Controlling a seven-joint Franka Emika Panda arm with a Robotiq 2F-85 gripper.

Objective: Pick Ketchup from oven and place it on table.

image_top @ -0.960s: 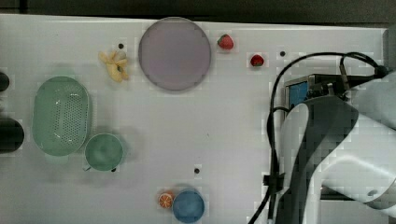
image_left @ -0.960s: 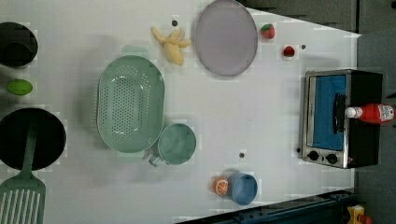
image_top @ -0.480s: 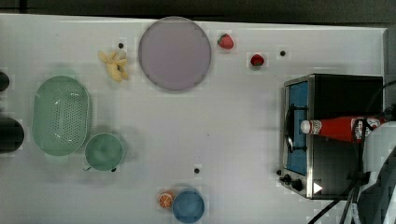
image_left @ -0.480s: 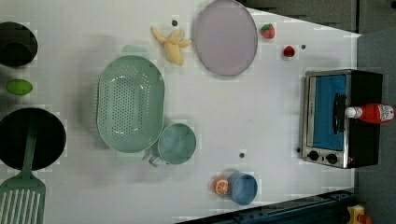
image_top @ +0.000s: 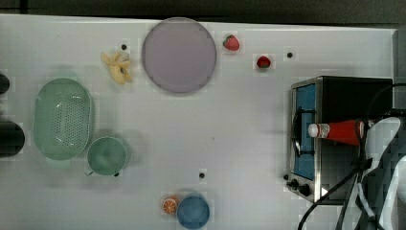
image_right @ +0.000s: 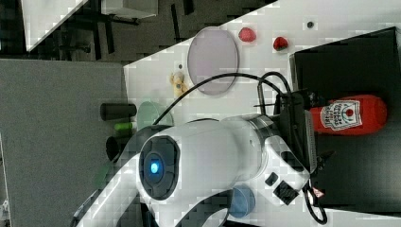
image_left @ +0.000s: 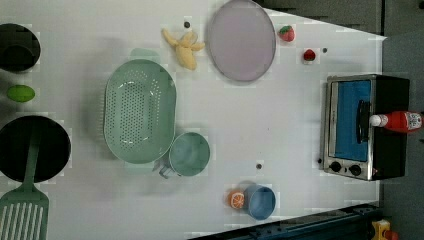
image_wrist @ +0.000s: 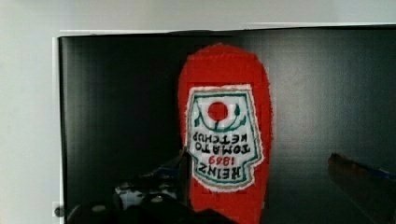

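The ketchup (image_top: 337, 131) is seen lying on its side on the black top of the oven (image_top: 344, 96), its white cap projecting past the oven's front edge, at the top view's right end of the table (image_top: 239, 124). The end effector (image_wrist: 261, 186) is spread wide around the bottle's lower body, with nothing gripped.

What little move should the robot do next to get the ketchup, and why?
Probably lower a little and shut the tool on the ketchup. The bottle lies on top of the black oven, and in the wrist view the open fingers sit on either side of it without pinching it.
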